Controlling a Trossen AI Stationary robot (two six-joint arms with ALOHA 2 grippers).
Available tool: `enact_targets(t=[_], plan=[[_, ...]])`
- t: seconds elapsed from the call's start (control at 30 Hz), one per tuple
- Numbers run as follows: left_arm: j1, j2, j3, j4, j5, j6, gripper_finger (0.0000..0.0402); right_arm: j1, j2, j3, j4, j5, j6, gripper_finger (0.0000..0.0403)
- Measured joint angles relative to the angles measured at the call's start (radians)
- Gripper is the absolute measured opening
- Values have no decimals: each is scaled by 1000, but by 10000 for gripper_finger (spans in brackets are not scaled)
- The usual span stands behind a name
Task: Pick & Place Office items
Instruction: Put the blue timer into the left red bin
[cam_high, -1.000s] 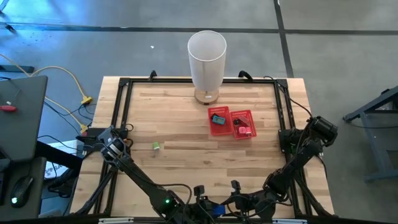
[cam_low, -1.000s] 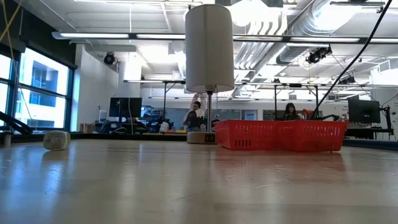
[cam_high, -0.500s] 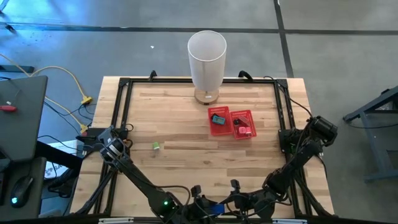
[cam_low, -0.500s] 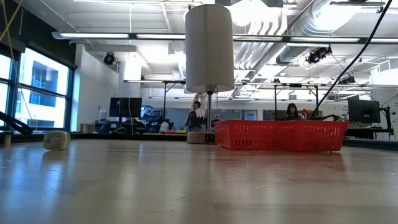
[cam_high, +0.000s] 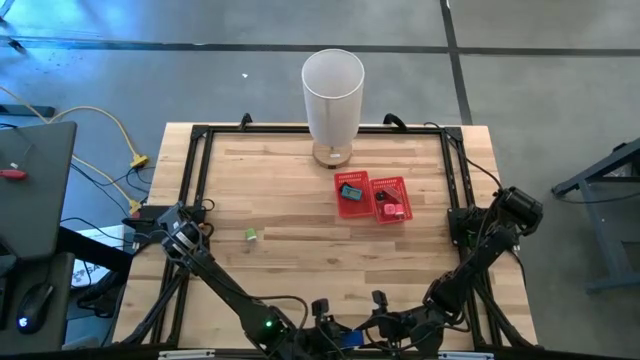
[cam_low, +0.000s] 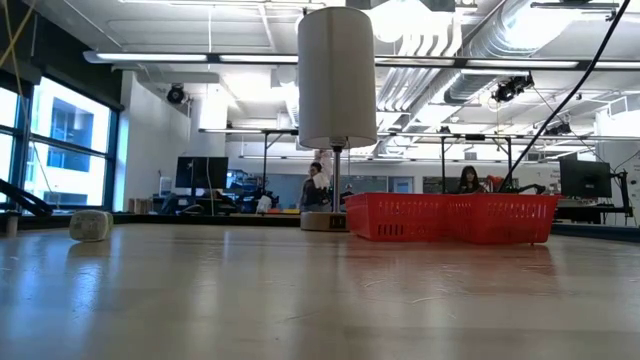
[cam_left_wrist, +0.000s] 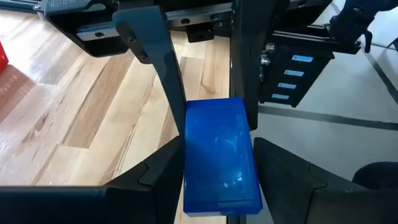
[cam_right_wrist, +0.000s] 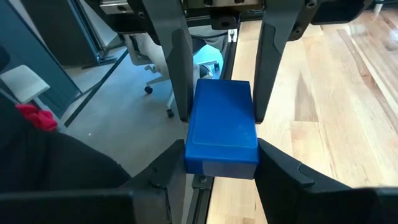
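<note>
Both grippers, the left gripper (cam_left_wrist: 214, 180) and the right gripper (cam_right_wrist: 221, 177), sit at the table's near edge, the right with its fingers closed on a blue rectangular plastic box (cam_left_wrist: 219, 155), the left with its fingers opening around the same box.

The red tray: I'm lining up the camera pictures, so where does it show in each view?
High view: red tray right of centre on the table, just in front of the white cylinder.
Low view: right of centre, beside the cylinder's base.
Left wrist view: only a red sliver at the picture's edge, too little to identify.
Right wrist view: not in it.
Shared landmark: the white cylinder.
</note>
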Motion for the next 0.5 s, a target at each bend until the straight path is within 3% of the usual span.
enact_targets(t=[0.2, 0.5], plan=[[-6, 0, 0, -5, -1, 86, 183, 0, 0, 0, -26, 1, 25, 141], [-61, -66, 1, -61, 1, 218, 183, -1, 0, -1, -273, 71, 244, 142]])
